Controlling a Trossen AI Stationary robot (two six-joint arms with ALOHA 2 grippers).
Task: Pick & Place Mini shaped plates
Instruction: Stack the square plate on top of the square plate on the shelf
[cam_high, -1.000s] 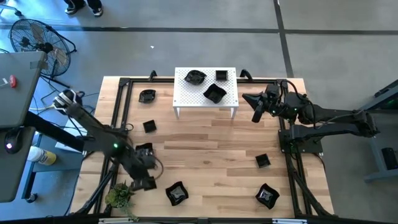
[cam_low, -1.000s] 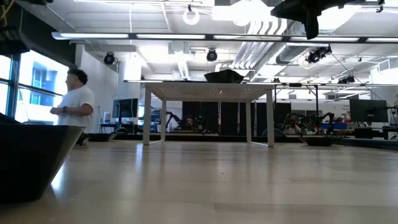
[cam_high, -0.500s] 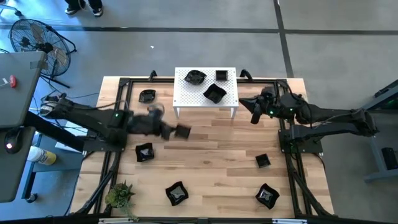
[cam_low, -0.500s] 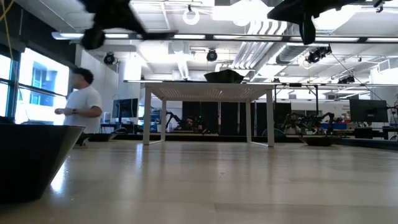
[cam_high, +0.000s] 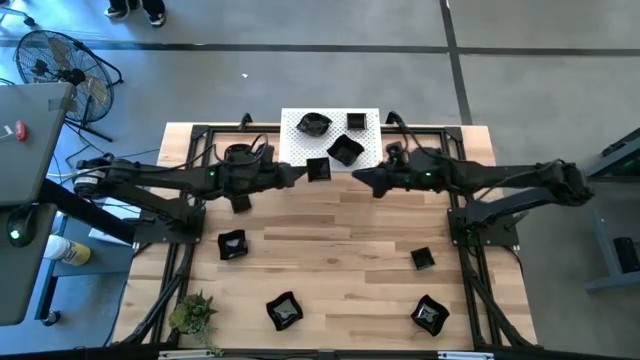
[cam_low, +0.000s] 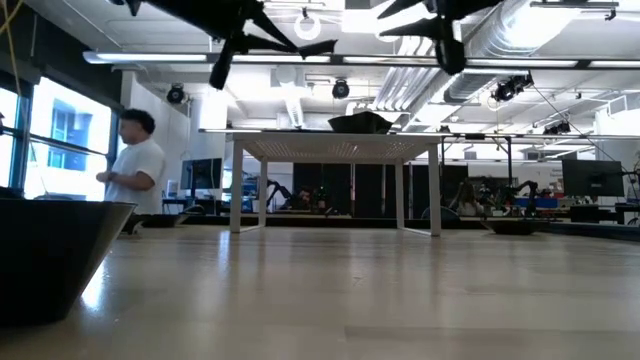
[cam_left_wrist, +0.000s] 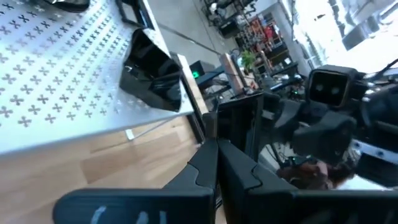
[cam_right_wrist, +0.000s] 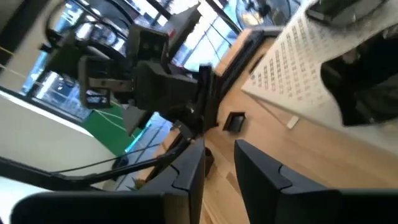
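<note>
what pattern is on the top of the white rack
Rows of small cross-shaped cutouts cover the white rack; clearest in the left wrist view.

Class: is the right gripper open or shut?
Open: the right gripper shows a clear gap between its two fingers, with nothing held between them.

Seen from above, the left gripper (cam_high: 300, 173) holds a small black plate (cam_high: 318, 170) at the front edge of the white rack (cam_high: 368, 158). The right gripper (cam_high: 362, 178) reaches in just beside it. Three plates (cam_high: 345, 150) sit on the rack; others (cam_high: 284, 310) lie scattered across the wooden table (cam_high: 340, 240).
</note>
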